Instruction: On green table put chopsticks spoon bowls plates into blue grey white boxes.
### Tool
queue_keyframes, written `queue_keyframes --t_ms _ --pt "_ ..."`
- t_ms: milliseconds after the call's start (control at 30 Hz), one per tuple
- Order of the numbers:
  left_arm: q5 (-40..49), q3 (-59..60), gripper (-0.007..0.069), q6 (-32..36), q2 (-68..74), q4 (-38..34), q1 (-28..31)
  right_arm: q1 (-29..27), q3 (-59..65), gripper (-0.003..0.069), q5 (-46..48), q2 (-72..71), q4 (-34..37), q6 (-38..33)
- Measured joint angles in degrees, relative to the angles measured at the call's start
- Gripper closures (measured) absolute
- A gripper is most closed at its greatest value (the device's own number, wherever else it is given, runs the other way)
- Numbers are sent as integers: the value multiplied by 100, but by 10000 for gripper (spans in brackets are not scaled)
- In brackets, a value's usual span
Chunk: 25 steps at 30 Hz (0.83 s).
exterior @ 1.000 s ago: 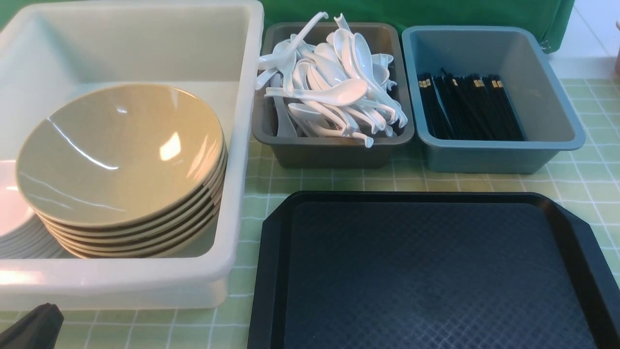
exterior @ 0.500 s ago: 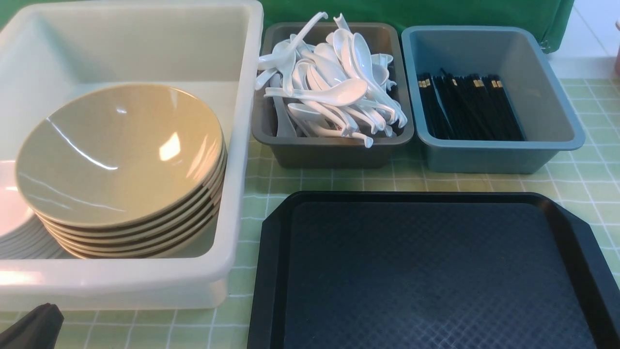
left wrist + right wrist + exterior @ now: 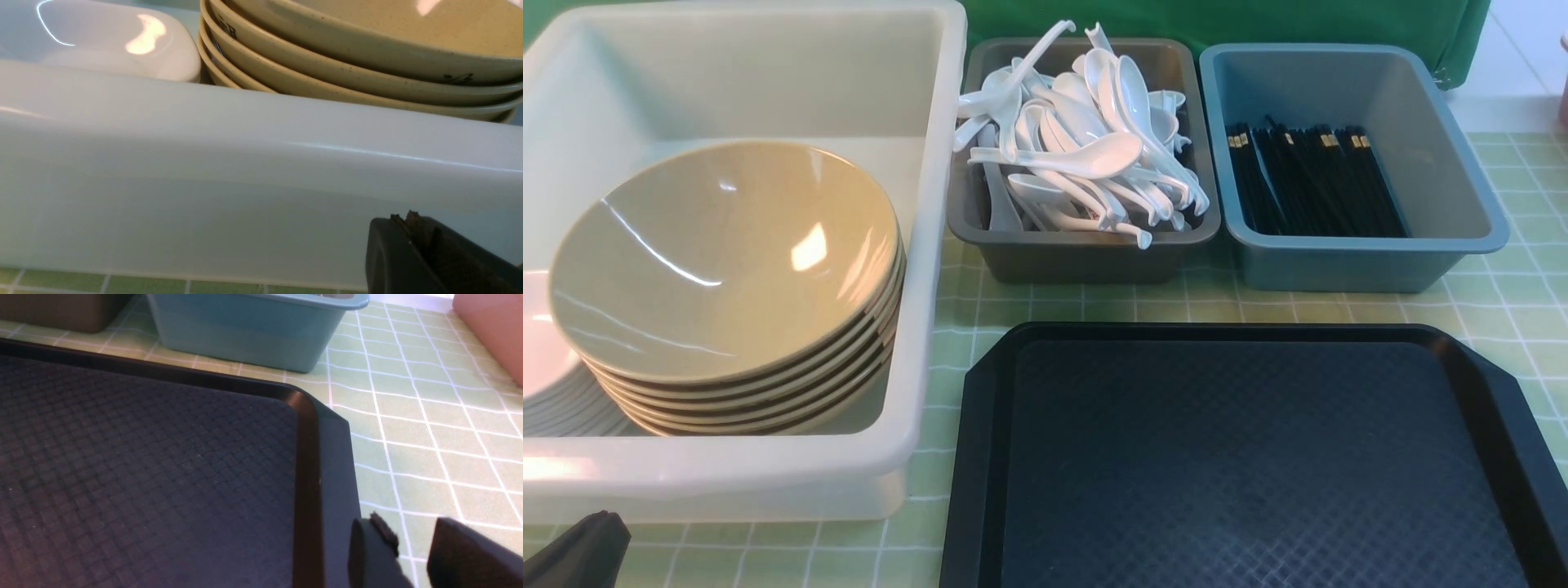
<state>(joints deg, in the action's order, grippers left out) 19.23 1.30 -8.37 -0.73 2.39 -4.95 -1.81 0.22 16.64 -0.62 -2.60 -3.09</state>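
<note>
A stack of tan bowls [image 3: 727, 261] stands in the white box [image 3: 727, 482], with white plates [image 3: 543, 384] beside it at the far left. White spoons [image 3: 1086, 155] fill the grey box [image 3: 1078, 261]. Black chopsticks [image 3: 1311, 180] lie in the blue box [image 3: 1339, 265]. My left gripper [image 3: 584, 543] is low at the front left, just outside the white box's near wall [image 3: 204, 196]; in the left wrist view it [image 3: 404, 218] is shut and empty, with the bowls [image 3: 347, 69] above. My right gripper [image 3: 408, 526] is open and empty beside the tray's right edge; it does not show in the front view.
A black tray [image 3: 1258, 465] with nothing on it lies in front of the grey and blue boxes; its rim also shows in the right wrist view [image 3: 310, 457]. Green checked tablecloth [image 3: 429, 437] lies to its right. A pink object [image 3: 490, 326] stands at the far right.
</note>
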Motion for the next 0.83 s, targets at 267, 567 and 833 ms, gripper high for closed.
queue_keyframes --t_ms 267,567,833 --pt "0 0 626 0 0 0 0 0 0 433 0 0 0 0" --pt "0 0 626 0 0 0 0 0 0 426 0 0 0 0" --pt "0 0 626 0 0 0 0 0 0 424 0 0 0 0"
